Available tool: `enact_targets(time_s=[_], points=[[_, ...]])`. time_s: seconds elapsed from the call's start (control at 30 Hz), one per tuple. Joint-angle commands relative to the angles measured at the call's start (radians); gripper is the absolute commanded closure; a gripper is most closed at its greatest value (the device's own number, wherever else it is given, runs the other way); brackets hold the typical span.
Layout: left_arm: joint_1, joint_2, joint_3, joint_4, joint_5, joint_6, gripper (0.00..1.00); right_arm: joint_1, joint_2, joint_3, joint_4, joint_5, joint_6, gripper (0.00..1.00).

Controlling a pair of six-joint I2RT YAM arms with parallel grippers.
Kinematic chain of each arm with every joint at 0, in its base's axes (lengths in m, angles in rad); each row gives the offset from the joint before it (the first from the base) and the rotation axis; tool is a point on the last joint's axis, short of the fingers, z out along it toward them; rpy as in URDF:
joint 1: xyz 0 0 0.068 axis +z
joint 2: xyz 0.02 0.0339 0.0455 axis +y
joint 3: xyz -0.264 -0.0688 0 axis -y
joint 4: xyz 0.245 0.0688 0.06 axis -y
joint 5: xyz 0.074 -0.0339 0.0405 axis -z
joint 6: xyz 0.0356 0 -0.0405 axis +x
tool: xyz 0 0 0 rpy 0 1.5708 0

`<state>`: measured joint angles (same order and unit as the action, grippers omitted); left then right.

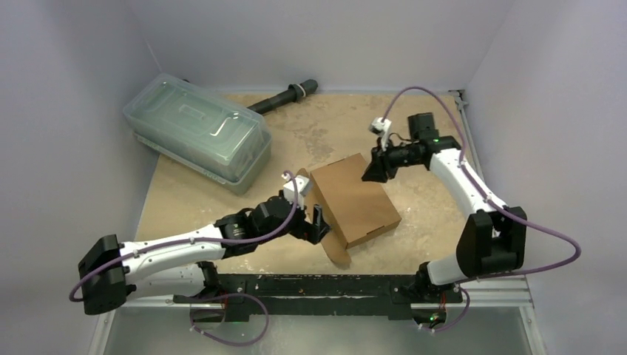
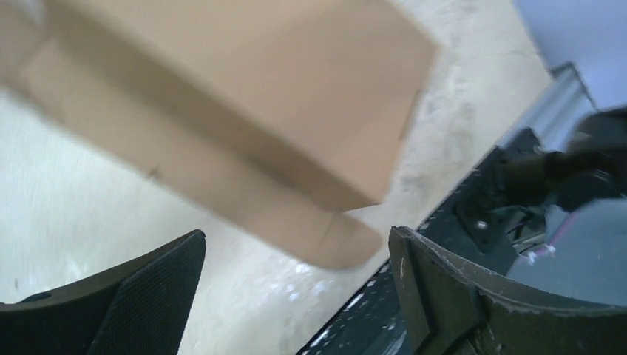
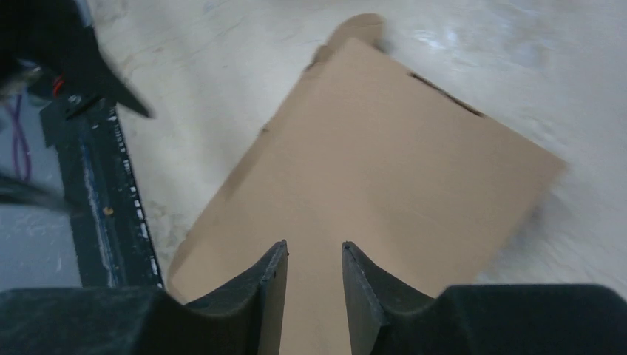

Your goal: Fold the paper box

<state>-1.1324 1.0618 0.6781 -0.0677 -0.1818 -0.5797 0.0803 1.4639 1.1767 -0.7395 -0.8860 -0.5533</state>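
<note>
One plain brown cardboard box (image 1: 355, 200) sits mid-frame on the worn tan table (image 1: 420, 217), pale walls (image 1: 66, 81) around. One clear greenish lidded plastic container (image 1: 198, 133) upper left, one black cylinder (image 1: 285, 96) up top. Left end effector (image 2: 296, 238) gapes open beside the box; right end effector (image 3: 314, 255) is nearly closed over it, can't tell if it's gripping.

No legible text or labels.

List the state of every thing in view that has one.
paper box: folded into a box, top down, rounded tab sticking out at the near corner.
clear plastic container: lid on.
black cylinder: lying flat.
left gripper: wide open, holding nothing.
right gripper: jaws narrowly apart over the box; grip unclear.
</note>
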Motion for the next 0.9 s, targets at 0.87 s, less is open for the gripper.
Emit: enact_targets(time_s=[0.87], points=[[0.454, 0.293, -0.379, 0.596, 0.231, -0.730, 0.18, 0.267, 0.234, -0.112, 0.103, 0.278, 0.112, 0.82]])
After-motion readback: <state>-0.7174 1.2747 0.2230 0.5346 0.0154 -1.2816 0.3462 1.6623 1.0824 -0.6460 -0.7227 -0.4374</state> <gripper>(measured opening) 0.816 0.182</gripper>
